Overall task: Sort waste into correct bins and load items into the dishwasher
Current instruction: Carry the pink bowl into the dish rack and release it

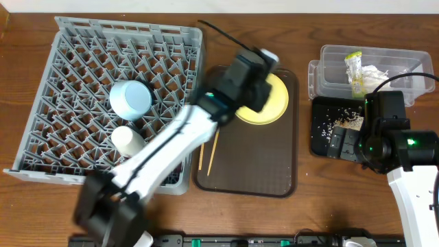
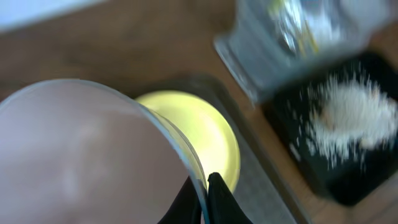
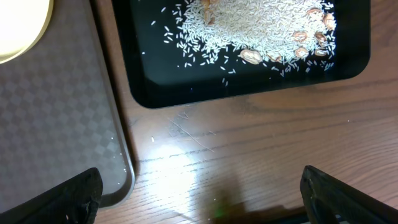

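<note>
So, the waste half is looking pretty much done: the wrapper (image 1: 354, 72) and the crumpled paper (image 1: 375, 71) are being held in the clear tub (image 1: 336, 62), and the rice scraps (image 1: 351, 123) are being kept in the black tray (image 1: 319, 144). No other loose rubbish is being shown anywhere, apart from maybe a stray grain or two on the table (image 3: 249, 143) beside that tray.

The dishes are being handled now, and that part is about half done. The blue bowl (image 1: 130, 98) and the small cup (image 1: 128, 139) are already being carried by the dish rack (image 1: 82, 48). The white bowl (image 2: 87, 155) is being pinched by its rim in the left gripper (image 2: 204, 186), jaws narrow on the edge, and it's being held up over the yellow plate (image 1: 271, 103). That view is blurry, so exactly how deep the grip goes can't be told.

The plate is being left on the brown tray (image 1: 254, 158), and the chopsticks (image 1: 212, 151) are being left at that tray's rack-side edge, so three things are waiting to be racked once the white bowl is counted.

The right gripper (image 3: 199, 193) is being hovered over the table just beside the black tray, jaws spread wide, with nothing being gripped
</note>
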Motion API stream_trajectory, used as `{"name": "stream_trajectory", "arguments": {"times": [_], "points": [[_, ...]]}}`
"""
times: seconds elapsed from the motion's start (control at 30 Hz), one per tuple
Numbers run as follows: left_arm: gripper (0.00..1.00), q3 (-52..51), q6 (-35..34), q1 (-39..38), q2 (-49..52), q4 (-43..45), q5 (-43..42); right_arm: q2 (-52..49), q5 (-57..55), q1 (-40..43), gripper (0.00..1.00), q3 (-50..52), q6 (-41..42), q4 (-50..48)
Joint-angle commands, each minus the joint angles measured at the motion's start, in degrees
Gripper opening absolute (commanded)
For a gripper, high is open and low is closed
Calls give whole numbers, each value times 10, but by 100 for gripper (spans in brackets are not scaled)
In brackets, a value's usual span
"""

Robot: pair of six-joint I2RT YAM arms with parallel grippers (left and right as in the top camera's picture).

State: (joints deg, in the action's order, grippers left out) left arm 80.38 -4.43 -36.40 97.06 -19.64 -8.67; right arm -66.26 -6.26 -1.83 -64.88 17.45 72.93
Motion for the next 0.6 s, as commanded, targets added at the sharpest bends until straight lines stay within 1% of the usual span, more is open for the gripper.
{"name": "stream_trajectory", "arguments": {"times": [0.0, 0.07, 0.13, 0.17, 0.2, 0.23, 0.43, 0.5, 0.57], "points": [[6, 5, -40, 62, -46, -19, -23, 3, -8, 5, 99, -9, 5, 2], [6, 5, -40, 116, -57, -25, -125, 3, -8, 5, 99, -9, 5, 2], [6, 5, -40, 183, -53, -31, -261, 3, -8, 5, 99, -9, 5, 2], [6, 5, -40, 197, -52, -33, -285, 3, -8, 5, 99, -9, 5, 2], [6, 5, -40, 233, -45, -32, -347, 3, -8, 5, 99, -9, 5, 2], [6, 5, -41, 259, -39, -32, -391, 3, -8, 5, 99, -9, 5, 2], [6, 5, -45, 369, 4, -32, -549, 3, -8, 5, 99, -9, 5, 1], [6, 5, -45, 407, 42, -32, -600, 3, -8, 5, 99, -9, 5, 2], [6, 5, -45, 424, 64, -32, -627, 3, -8, 5, 99, -9, 5, 1]]}}
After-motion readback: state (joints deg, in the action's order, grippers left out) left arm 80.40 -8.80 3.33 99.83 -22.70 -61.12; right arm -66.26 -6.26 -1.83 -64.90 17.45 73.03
